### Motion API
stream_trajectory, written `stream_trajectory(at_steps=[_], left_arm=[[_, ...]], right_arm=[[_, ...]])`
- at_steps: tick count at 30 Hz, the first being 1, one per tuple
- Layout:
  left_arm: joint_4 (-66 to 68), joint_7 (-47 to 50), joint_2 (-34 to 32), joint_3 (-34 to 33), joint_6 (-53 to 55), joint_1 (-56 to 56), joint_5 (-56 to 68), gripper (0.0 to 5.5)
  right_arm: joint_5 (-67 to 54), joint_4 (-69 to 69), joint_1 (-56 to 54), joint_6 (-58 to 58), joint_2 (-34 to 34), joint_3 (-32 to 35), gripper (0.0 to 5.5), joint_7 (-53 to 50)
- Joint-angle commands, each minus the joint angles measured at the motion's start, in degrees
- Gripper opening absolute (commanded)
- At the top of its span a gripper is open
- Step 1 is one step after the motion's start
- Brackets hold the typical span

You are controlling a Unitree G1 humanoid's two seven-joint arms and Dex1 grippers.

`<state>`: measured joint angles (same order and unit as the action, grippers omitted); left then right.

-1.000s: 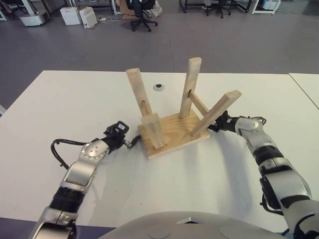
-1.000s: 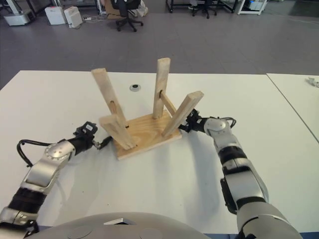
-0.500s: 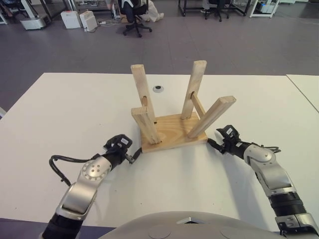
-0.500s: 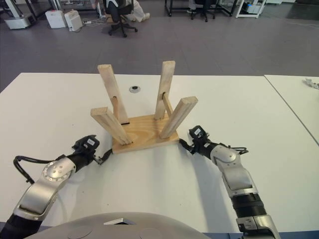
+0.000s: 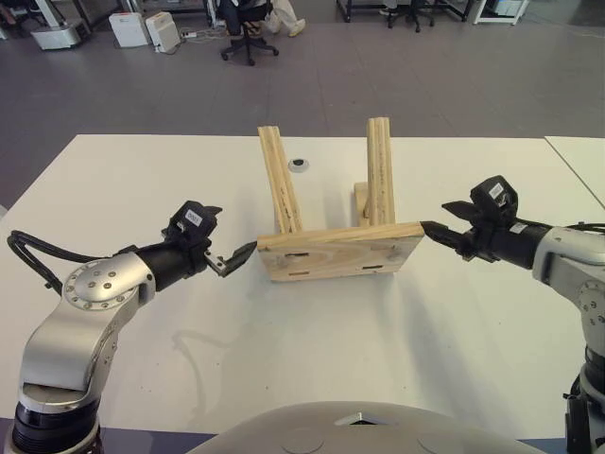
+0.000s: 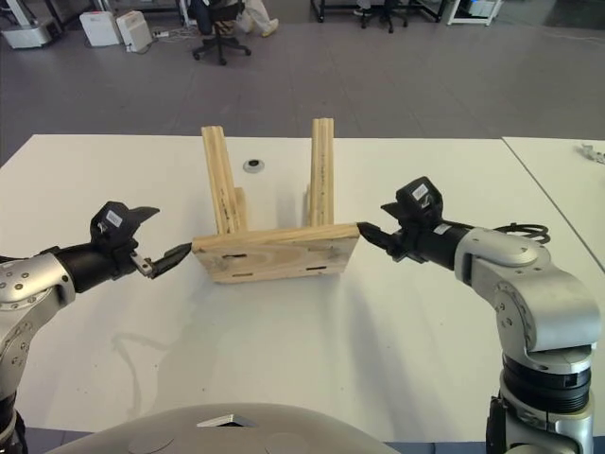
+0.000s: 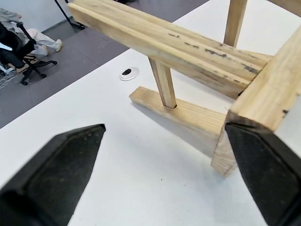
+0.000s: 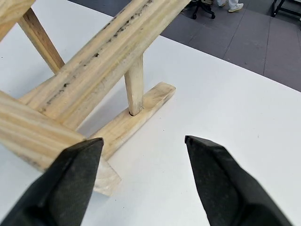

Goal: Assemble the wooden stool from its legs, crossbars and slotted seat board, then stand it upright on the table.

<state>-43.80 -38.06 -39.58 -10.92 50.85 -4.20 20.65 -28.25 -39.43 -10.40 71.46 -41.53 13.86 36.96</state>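
Observation:
The assembled wooden stool lies tipped on its side on the white table (image 5: 142,189). Its seat board (image 5: 340,251) stands nearly on edge, its flat face toward me. Two upper legs (image 5: 281,180) point away from me, and a lower leg (image 7: 181,112) rests on the table, joined by a crossbar (image 7: 162,87). My left gripper (image 5: 227,236) is open at the seat's left end, with one fingertip (image 5: 248,250) against that edge. My right gripper (image 5: 440,219) is open at the seat's right end, its lower fingertip (image 5: 427,227) touching the board.
A small black round grommet (image 5: 299,165) sits in the table behind the stool. A second table (image 5: 581,161) begins at the far right. Bare tabletop stretches in front of the stool and to both sides.
The stool has gone from upside down, with its seat flat and legs up, to lying on its side with the seat face toward me. Both grippers have risen to the seat's ends.

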Motion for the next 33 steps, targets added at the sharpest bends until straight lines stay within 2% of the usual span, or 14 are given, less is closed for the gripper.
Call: stream_trajectory(at_steps=[1, 4, 6, 9, 13, 14, 16, 23, 29, 33], left_arm=[[7.10, -4.79, -4.03, 1.60, -7.69, -5.40, -2.11, 4.73], [14.97, -8.77, -11.01, -0.60, -16.35, -8.66, -7.15, 4.73], [15.96, -15.18, -14.97, -0.48, -20.17, -9.73, -6.19, 4.73], [17.22, -21.16, -15.95, 5.50, -23.47, -5.30, -4.75, 4.73], [23.01, -23.71, -11.43, 16.69, -26.32, 6.88, -7.90, 4.73], [25.46, -24.53, -9.45, 19.64, -27.33, 10.58, -8.62, 4.80], [28.77, -26.84, -7.55, 23.35, -28.94, 15.08, -9.30, 4.52], [36.05, -31.24, -8.05, 25.45, -36.55, 18.28, -10.97, 3.30], [40.13, -37.05, -4.77, 27.49, -39.89, 20.66, -8.20, 2.30], [42.08, -40.61, -5.09, 24.79, -39.03, 23.05, -4.89, 1.67]], right_arm=[[3.85, 1.87, 8.04, -10.88, -6.58, -7.59, 3.28, 4.35], [12.56, 11.97, 11.72, -23.02, -15.25, -9.76, 3.28, 6.85], [14.19, 16.99, 12.84, -33.77, -18.08, -12.46, 3.28, 14.34], [11.66, 20.19, 9.39, -43.81, -14.89, -16.68, 3.28, 23.26], [13.27, 27.89, -0.41, -49.36, -8.63, -23.84, 3.28, 27.80], [13.58, 29.15, -2.10, -50.11, -7.36, -25.19, 3.07, 28.69], [14.04, 30.25, -4.05, -51.50, -6.38, -26.95, 2.79, 30.55], [15.92, 34.74, -5.83, -56.25, -5.70, -28.07, 1.54, 33.49], [14.56, 39.07, -7.70, -60.74, -2.20, -27.02, 1.37, 35.10], [13.52, 40.57, -9.58, -61.90, -0.57, -26.31, 1.37, 36.78]])
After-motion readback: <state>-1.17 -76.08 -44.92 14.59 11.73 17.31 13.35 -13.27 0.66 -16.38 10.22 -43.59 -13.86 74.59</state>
